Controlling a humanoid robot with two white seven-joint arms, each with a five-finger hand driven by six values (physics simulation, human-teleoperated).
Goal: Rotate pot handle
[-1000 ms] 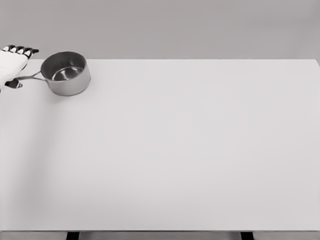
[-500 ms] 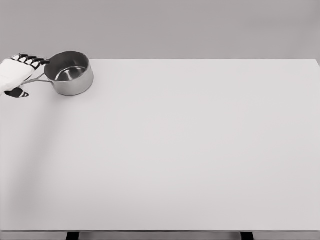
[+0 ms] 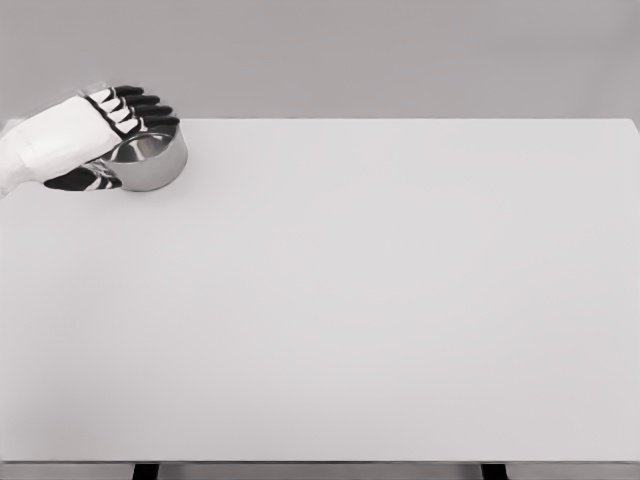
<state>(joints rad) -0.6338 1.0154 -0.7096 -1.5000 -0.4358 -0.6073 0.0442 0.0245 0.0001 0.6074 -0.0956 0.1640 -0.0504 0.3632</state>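
The steel pot [image 3: 150, 160] is sitting at the far left of the tabletop [image 3: 400, 300]. The left robot hand [image 3: 85, 140] is reaching over its rim, fingers extended, gripping nothing. Rigid, smooth and probably slippery, it is best turned by its handle, now hidden under the palm.

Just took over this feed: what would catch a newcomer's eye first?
The left hand at the far left corner of the table, its dark-tipped fingers stretched over the steel pot and hiding the handle. Everything else is bare white tabletop; the right arm is out of view.
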